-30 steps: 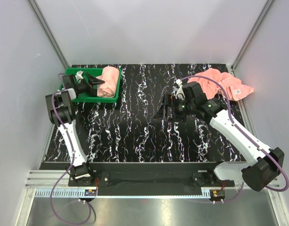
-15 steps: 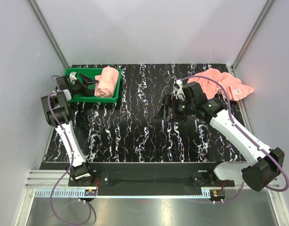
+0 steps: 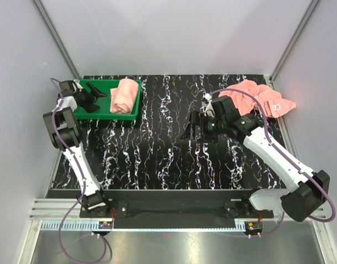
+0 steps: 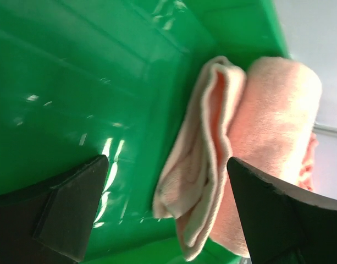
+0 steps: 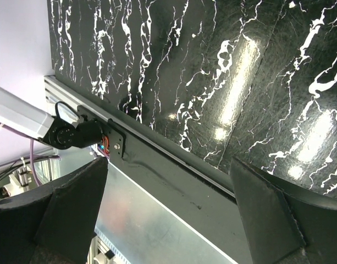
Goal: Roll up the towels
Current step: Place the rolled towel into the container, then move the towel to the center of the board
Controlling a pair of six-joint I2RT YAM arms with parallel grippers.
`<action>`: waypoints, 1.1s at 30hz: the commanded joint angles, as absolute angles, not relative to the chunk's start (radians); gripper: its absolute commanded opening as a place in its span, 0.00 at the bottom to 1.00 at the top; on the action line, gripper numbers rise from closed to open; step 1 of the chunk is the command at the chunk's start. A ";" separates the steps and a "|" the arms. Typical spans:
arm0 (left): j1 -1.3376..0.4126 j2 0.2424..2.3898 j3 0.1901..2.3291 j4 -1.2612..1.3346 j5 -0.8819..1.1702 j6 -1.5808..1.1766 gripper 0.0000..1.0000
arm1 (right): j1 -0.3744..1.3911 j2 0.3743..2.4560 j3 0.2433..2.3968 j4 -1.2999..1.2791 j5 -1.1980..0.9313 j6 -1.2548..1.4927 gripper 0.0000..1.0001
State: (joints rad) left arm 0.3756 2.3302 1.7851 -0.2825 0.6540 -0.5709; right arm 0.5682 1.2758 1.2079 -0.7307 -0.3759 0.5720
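Left claw (image 3: 97, 91): it has backed off to the left end of the tray (image 3: 110, 117). A second ago it was further in, close to the rolled towel (image 3: 126, 95). Jaws are spread wide with nothing in them. The left wrist view shows bare tray floor between the fingers and the roll just beyond them.

Rolled towel: lies in the right half of the tray, close to its right wall, with one end layer slightly loose. It looks dropped off and released, so I'd call towel one done.

Right claw (image 3: 190, 125): well right of the tray, over bare surface (image 3: 157, 159), and it has barely moved. Jaws are fully spread and empty. Its wrist view shows the surface and its front edge.

Loose towel (image 3: 256, 88): far right of the tray at the back right corner of the surface, crumpled, label up, one corner past the edge. Neither claw touches it. That's the remaining job, and it probably needs flattening before rolling.

Count: 2 towels (1 rolled, 1 loose), 1 tray, 2 claws.
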 commanded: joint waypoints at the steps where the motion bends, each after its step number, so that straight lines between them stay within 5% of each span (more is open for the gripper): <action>1: 0.385 2.212 1.758 -0.325 0.517 -0.512 0.99 | 0.563 1.287 1.250 -0.721 -0.357 0.549 1.00; 16: 0.289 1.680 1.543 -0.239 0.426 -0.497 0.99 | 0.563 1.379 1.489 -0.814 -0.219 0.440 1.00; 25: -0.085 1.373 1.496 -0.478 0.157 -0.244 0.99 | 0.558 1.434 1.626 -0.857 -0.065 0.436 1.00; 27: -0.164 1.257 1.396 -0.445 0.012 -0.181 0.99 | 0.554 1.454 1.658 -0.862 -0.023 0.428 1.00; 31: -0.203 0.984 0.949 0.053 -0.116 -0.401 0.99 | 0.472 1.509 1.693 -0.850 -0.037 0.426 1.00; 33: -0.201 0.901 0.855 0.120 0.033 -0.353 0.99 | 0.396 1.571 1.729 -0.854 -0.058 0.431 1.00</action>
